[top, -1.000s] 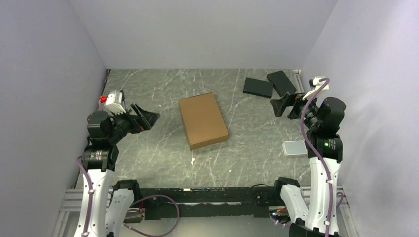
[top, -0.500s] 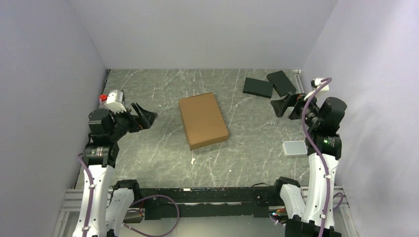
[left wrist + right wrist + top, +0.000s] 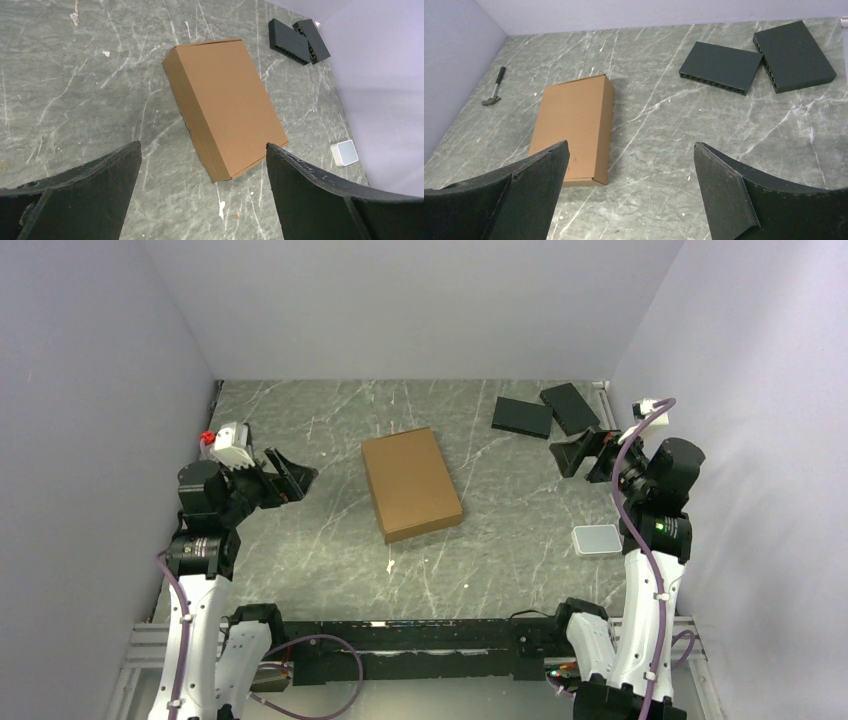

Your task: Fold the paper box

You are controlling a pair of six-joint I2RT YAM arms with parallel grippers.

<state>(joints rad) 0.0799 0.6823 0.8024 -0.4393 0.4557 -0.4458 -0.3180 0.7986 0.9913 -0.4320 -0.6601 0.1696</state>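
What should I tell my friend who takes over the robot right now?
Grippers: the left gripper is open and empty, hovering left of the box. The right gripper is open and empty, hovering to the box's right, near two black slabs.
Box: lies flat in the middle of the table, touched by neither gripper.
Done: the box looks closed, with no flaps standing up.
Left: maybe nothing; check that the edges are tucked, which can't be judged from here.

No legible text, label, brand, number or sign in any view. Bare, unprinted faces on the plain brown corrugated cardboard box (image 3: pixel 411 483) and the flat black rectangular slabs (image 3: pixel 522 417); small grey tray (image 3: pixel 597 539) too small to check.
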